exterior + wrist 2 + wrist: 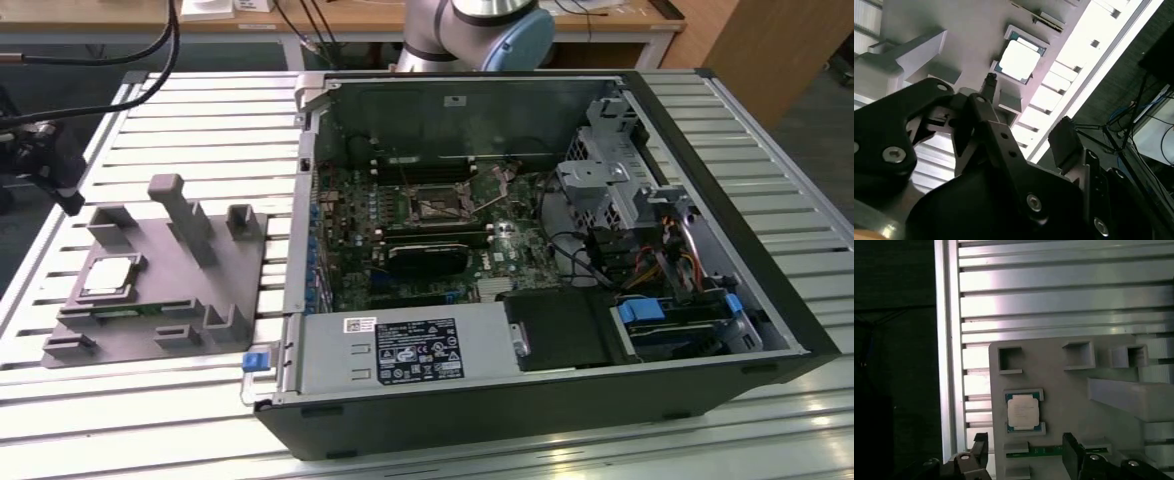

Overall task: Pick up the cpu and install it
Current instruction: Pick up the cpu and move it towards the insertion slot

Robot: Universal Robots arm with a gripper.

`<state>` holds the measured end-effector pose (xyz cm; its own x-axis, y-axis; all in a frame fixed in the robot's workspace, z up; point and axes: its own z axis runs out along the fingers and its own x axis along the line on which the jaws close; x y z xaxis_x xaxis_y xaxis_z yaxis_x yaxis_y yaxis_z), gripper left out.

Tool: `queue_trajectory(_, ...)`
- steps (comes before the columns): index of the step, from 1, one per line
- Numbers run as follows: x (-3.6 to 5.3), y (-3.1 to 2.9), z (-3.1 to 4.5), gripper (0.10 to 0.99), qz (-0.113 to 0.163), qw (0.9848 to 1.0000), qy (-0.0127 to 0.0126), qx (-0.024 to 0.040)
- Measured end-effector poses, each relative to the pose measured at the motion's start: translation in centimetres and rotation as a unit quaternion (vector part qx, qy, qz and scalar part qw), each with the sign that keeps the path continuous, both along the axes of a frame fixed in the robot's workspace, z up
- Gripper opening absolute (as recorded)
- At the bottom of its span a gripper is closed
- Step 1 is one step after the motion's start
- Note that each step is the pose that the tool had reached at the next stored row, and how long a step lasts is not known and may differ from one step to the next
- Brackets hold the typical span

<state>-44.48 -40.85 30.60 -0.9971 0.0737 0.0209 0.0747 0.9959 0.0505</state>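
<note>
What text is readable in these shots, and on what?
No text can be read in any view.
Black label on the metal cage in the case: print and logos, too small to read.
White sticker beside that label: too small to read.
cpu lid: faint marks, too blurred to read.

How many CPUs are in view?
1. The cpu lies in its recess on the grey tray, at the exterior view's left of the computer case, whose clutter could hide another.
</note>
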Motion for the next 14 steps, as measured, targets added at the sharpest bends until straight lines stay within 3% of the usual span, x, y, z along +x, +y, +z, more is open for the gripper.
queue_trajectory(3,-0.01,-0.03,-0.52,0.757,0.000,1.0000,0.0001,0.0011)
queue_trajectory(4,0.00,-0.03,-0.69,0.820,0.001,1.0000,0.0001,0.0014)
queue_trajectory(14,0.01,-0.03,-2.52,0.820,0.010,1.0000,0.0000,0.0026)
